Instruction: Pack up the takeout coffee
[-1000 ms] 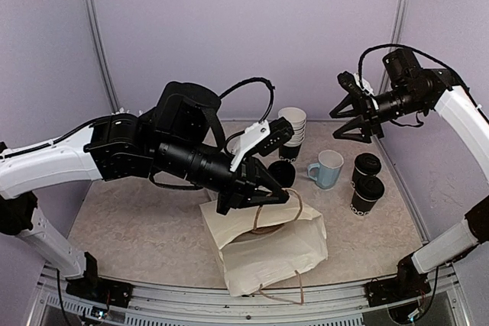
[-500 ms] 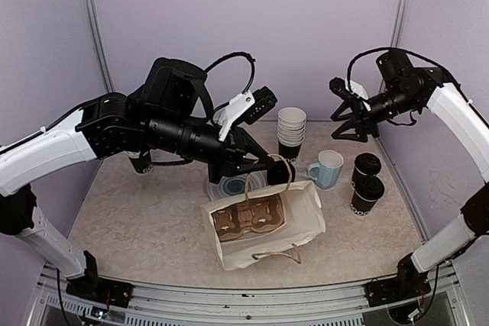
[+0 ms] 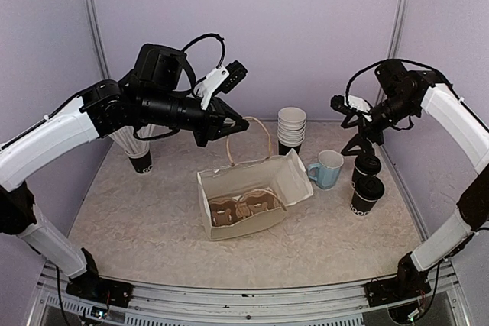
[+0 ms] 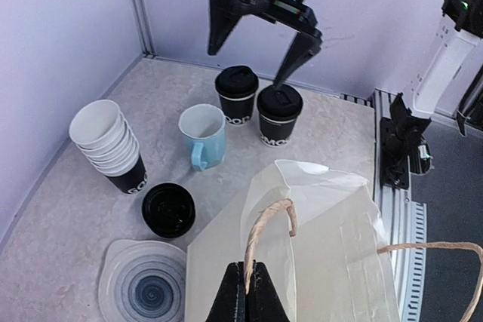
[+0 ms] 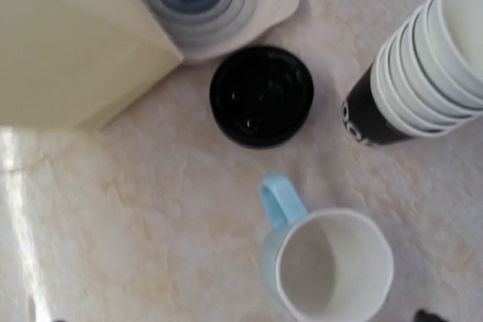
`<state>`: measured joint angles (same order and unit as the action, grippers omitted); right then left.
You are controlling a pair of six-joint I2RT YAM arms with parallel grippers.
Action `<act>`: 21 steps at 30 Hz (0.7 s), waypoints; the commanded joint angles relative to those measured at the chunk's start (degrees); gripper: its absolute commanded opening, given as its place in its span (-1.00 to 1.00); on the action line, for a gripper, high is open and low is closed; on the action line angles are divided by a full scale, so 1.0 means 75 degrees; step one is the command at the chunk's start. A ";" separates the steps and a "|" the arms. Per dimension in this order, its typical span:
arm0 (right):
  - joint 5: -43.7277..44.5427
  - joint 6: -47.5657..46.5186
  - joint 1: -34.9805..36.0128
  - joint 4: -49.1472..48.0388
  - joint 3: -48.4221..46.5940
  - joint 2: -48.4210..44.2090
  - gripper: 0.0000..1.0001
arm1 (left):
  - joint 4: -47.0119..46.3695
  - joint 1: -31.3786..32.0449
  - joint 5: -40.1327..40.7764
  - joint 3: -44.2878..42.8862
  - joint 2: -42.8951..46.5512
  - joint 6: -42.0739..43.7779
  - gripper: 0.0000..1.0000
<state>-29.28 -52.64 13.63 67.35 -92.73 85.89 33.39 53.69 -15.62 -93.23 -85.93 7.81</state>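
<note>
Beige marbled table (image 3: 137, 219), lilac walls (image 3: 252, 28), left jaws pinching bag handle (image 4: 273, 205), right jaws spread.

The right gripper (image 4: 246, 65) hangs spread above the lidded cups (image 4: 279, 115); I see open air straight down onto both lids. The mug (image 3: 328, 168) stands between those cups and the bag (image 3: 294, 181), narrowing the low lane. Bag mouth gapes upward; a cardboard tray (image 3: 244, 208) lies on its floor. The left gripper (image 4: 245, 288), pinching one handle (image 4: 268, 224), crowds the space over the bag's far side. A loose lid (image 4: 168, 209) and plate (image 4: 143, 292) lie flat behind it. The cup stack (image 3: 291, 129) blocks the back. Near the arms' bases the table (image 3: 321, 242) is bare.
</note>
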 commanded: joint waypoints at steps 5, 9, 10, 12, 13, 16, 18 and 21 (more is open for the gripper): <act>0.1618 -0.0984 -0.0450 0.1532 0.0740 0.0210 0.55 | -0.0723 -0.0808 -0.0133 -0.0044 -0.0338 0.0196 -1.00; 0.2210 -0.1142 -0.0848 0.1365 0.1429 0.0021 0.53 | -0.0956 -0.1018 -0.0103 0.0102 -0.0479 0.0049 -0.95; 0.2302 -0.1192 -0.0936 0.1306 0.1556 -0.0004 0.54 | -0.0987 -0.1055 -0.0104 0.0104 -0.0509 -0.0008 -0.91; 0.2536 -0.1250 -0.1055 0.1135 0.1813 -0.0070 0.58 | -0.1026 -0.1088 -0.0121 0.0093 -0.0585 -0.0052 -0.79; 0.2596 -0.1270 -0.1082 0.1042 0.1910 -0.0099 0.61 | -0.1045 -0.1088 -0.0102 0.0099 -0.0603 -0.0073 -0.69; 0.2754 -0.1284 -0.1090 0.0809 0.2142 -0.0107 0.70 | -0.1083 -0.1089 -0.0014 0.0115 -0.0613 -0.0122 -0.46; 0.2799 -0.1303 -0.1090 0.0771 0.2233 -0.0060 0.74 | -0.1097 -0.1089 0.0005 0.0154 -0.0582 -0.0138 -0.39; 0.2854 -0.1279 -0.1096 0.0785 0.2274 0.0056 0.78 | -0.1160 -0.1089 0.0020 0.0284 -0.0485 -0.0173 -0.36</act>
<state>-9.85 -59.77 5.96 73.56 -76.36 86.48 26.87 45.76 -15.97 -92.62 -90.24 7.05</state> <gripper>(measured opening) 0.878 0.315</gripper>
